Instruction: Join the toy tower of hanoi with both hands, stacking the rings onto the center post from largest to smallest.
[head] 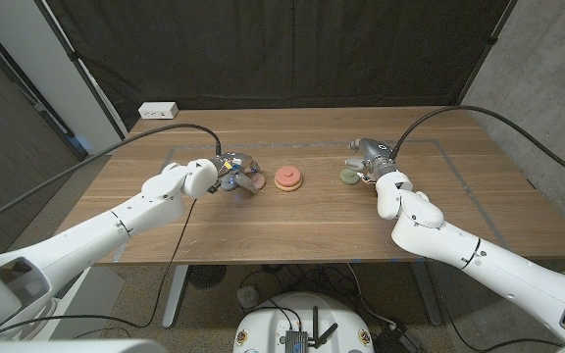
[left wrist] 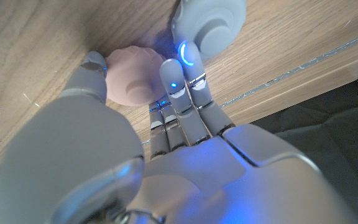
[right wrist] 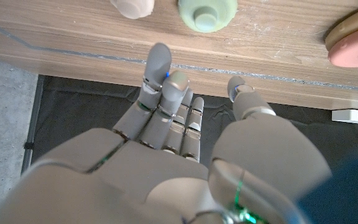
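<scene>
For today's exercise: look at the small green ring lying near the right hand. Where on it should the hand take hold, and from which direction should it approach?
Grip the green ring across its outer rim, thumb on one side and fingers opposite. It appears to lie flat on the table with a raised knob at its middle, so coming down from above probably suits best. The right hand is beside it, open, holding nothing.

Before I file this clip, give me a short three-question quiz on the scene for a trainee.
1. True or false: the green ring already sits on the stack at the table's middle.
2. Which robot hand is at the pink piece: A) left robot hand B) right robot hand?
3. Fill in: the top ring on the stack is coloured ____.

Key: 1 false; it lies on the wood by the right robot hand. 2 A. 3 pink.
</scene>
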